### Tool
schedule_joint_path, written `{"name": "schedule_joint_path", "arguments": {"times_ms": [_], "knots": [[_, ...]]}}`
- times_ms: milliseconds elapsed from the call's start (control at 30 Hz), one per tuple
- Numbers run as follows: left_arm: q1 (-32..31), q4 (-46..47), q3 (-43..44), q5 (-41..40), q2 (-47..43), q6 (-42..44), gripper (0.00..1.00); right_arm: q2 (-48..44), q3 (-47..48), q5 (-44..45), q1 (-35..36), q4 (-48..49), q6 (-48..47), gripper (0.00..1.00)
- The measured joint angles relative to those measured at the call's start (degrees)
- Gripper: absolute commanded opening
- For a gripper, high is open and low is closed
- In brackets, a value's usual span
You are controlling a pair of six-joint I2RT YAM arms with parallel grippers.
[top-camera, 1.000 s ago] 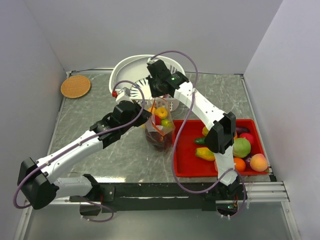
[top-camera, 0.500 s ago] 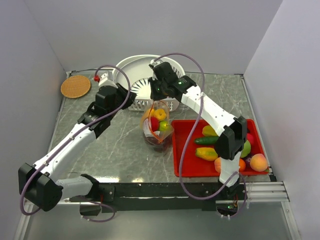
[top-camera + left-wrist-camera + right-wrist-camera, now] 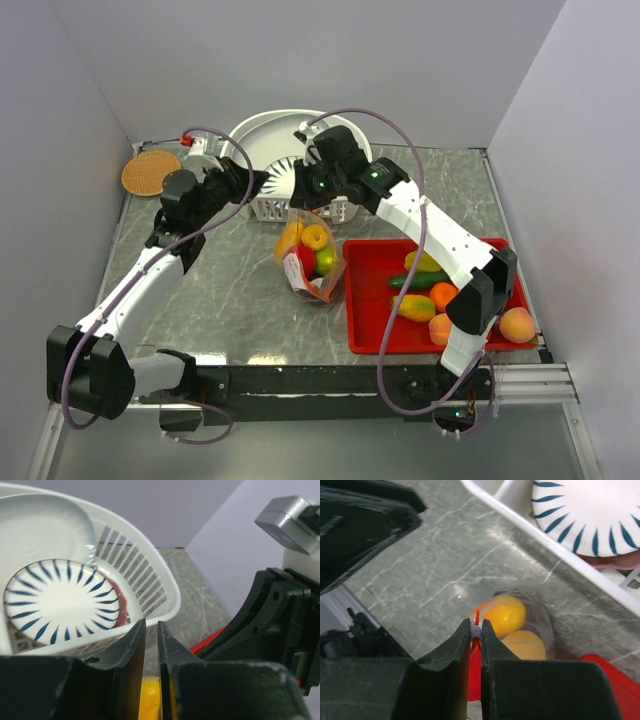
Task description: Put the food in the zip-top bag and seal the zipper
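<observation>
The zip-top bag [image 3: 310, 272] stands on the table with food inside: a yellow lemon [image 3: 315, 236], an orange mango [image 3: 291, 237], a red apple [image 3: 305, 258] and a green pear [image 3: 326, 260]. My right gripper [image 3: 300, 206] is above the bag's mouth, shut on the white slider of the orange-red zipper [image 3: 476, 616], as the right wrist view [image 3: 476, 627] shows. The mango [image 3: 504, 614] and lemon [image 3: 525, 646] lie just below it. My left gripper [image 3: 263, 185] is left of the bag by the basket, slightly open and empty [image 3: 151, 625].
A white slotted basket [image 3: 262, 130] with a blue-striped plate [image 3: 60, 600] stands behind the bag. The red tray [image 3: 365, 300] at right holds more food, among it a peach [image 3: 517, 324] and a green vegetable [image 3: 412, 281]. A woven coaster [image 3: 151, 172] lies at back left.
My left gripper has let go of the bag and drawn back to the left and rear. My right gripper has moved left along the bag's mouth with the zipper. The bag now leans left.
</observation>
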Motion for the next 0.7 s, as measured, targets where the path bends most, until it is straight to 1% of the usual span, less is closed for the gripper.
{"name": "schedule_joint_path", "arguments": {"times_ms": [100,233,300,367,400,500,700], "knots": [[0.7,5.1,-2.4,4.9,-0.1,0.3,0.24,-2.0,-0.7,-1.1,0.5,-0.2,0.0,0.0],[1.8,13.0,-8.3,11.9,-0.4,-0.6,0.27,-5.2,-1.7,-1.9,0.8,-0.2,0.0,0.0],[2.2,15.1,-10.5,14.8,-0.5,-0.7,0.3,-6.5,-2.3,-2.4,0.8,-0.2,0.0,0.0],[2.3,16.9,-12.1,17.5,-0.7,-0.9,0.31,-7.3,-2.5,-2.7,0.8,-0.2,0.0,0.0],[2.3,17.3,-12.5,18.7,-0.9,-0.9,0.33,-7.5,-2.6,-2.8,0.9,-0.1,0.0,0.0],[2.3,19.0,-12.8,22.1,-2.3,-0.8,0.35,-7.7,-3.3,-3.3,1.0,0.3,0.0,0.0],[2.3,22.8,-12.8,28.2,-4.2,-0.9,0.34,-7.8,-5.2,-3.5,1.0,0.5,0.0,0.0]]}}
